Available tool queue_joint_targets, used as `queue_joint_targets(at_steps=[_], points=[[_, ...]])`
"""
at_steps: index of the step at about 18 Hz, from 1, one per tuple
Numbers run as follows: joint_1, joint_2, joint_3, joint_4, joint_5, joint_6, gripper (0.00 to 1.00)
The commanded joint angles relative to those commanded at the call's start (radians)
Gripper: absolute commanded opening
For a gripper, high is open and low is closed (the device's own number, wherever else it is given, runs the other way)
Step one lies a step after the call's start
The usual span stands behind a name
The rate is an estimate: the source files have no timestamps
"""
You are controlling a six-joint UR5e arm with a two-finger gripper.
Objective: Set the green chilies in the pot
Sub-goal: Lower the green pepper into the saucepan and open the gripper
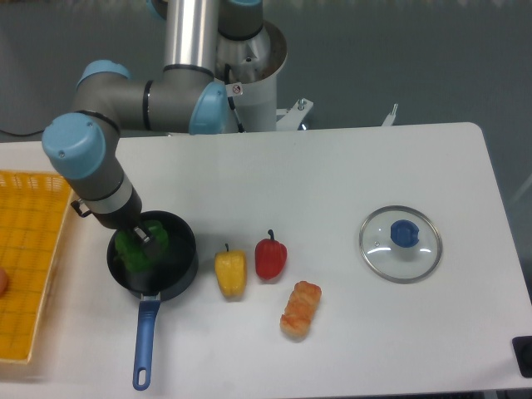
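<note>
Where pot (179, 270) sits, handle toward camera

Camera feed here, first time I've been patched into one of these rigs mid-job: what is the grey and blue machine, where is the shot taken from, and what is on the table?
You have one fixed view, looking down on a white table from above. The grey machine with light-blue caps is a jointed robot arm, mounted at the table's far edge. Its tool reaches down into the pot, a small black saucepan with a long blue handle. The green chilies, really one glossy green pepper toy, sit inside the pot at the tool's tip. The arm hides the fingers, so I cannot tell whether they grip it. Right of the pot lie a yellow pepper, a red pepper and an orange bread-like roll. Further right is a glass lid with a blue knob. A yellow basket sits at the left edge.
</note>
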Motion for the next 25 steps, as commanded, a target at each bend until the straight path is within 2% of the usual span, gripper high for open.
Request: queue_joint_targets(at_steps=[11, 15, 17, 19, 20, 25], points=[[0.057, -0.008, -0.003, 0.002, 0.002, 0.014, 0.42], [0.058, -0.012, -0.002, 0.002, 0.003, 0.014, 0.59], [0.058, -0.018, -0.003, 0.005, 0.003, 0.012, 0.63], [0.058, -0.021, -0.002, 0.015, 0.021, 0.014, 0.87], [0.058, -0.02, -0.002, 0.017, 0.029, 0.014, 0.95], [0.058, -0.021, 0.0, 0.017, 0.032, 0.015, 1.0]])
